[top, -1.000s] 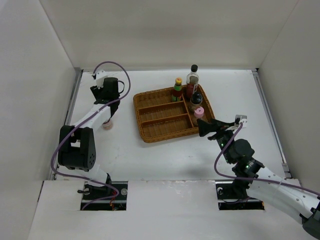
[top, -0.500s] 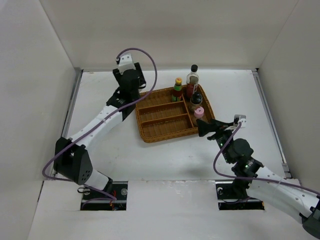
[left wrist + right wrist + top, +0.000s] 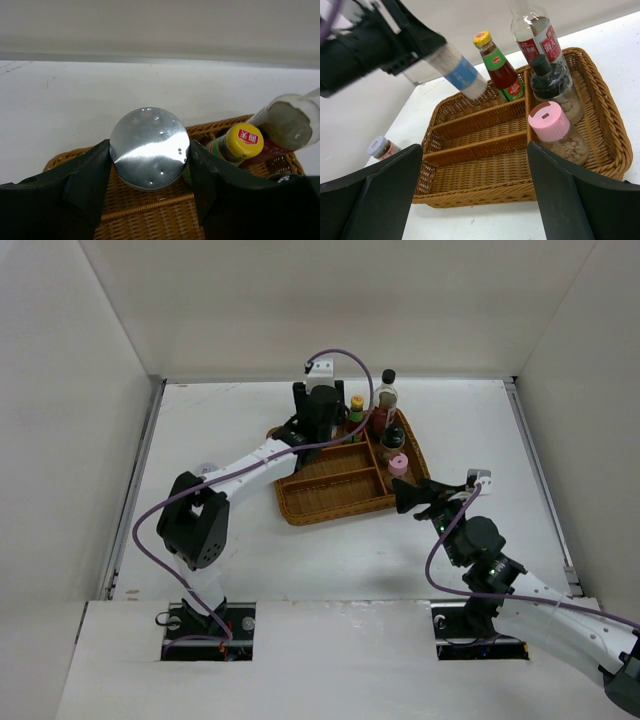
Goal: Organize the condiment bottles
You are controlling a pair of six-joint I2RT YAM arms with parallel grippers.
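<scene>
1. Left gripper (image 3: 150, 150) is clamped on the silver-lidded blue-label jar (image 3: 149, 148), one finger on each side just under the lid.
2. The jar is held in the air, tilted, over the far left part of the brown wicker tray (image 3: 300, 512). It touches nothing else.
3. Right gripper (image 3: 402, 497) has its fingers wide apart with nothing between them. It hovers just off the tray's near right corner, pointing at the tray.
4. Tall clear black-capped bottle (image 3: 385, 392) stands upright at the tray's far right corner.
5. Green bottle with red-yellow cap (image 3: 502, 70) stands upright at the right end of the far long compartment, just beside the tall bottle.
6. Black-capped brown shaker (image 3: 552, 87) is in the right-hand compartment, in front of the tall bottle.
7. Pink-capped shaker (image 3: 555, 132) is in the same compartment, nearer the right arm, touching or almost touching the black-capped one.
8. Short white-lidded jar (image 3: 382, 148) is upright on the table (image 3: 480, 430), left of the tray and outside it.
9. The two nearer long compartments hold no bottles.
</scene>
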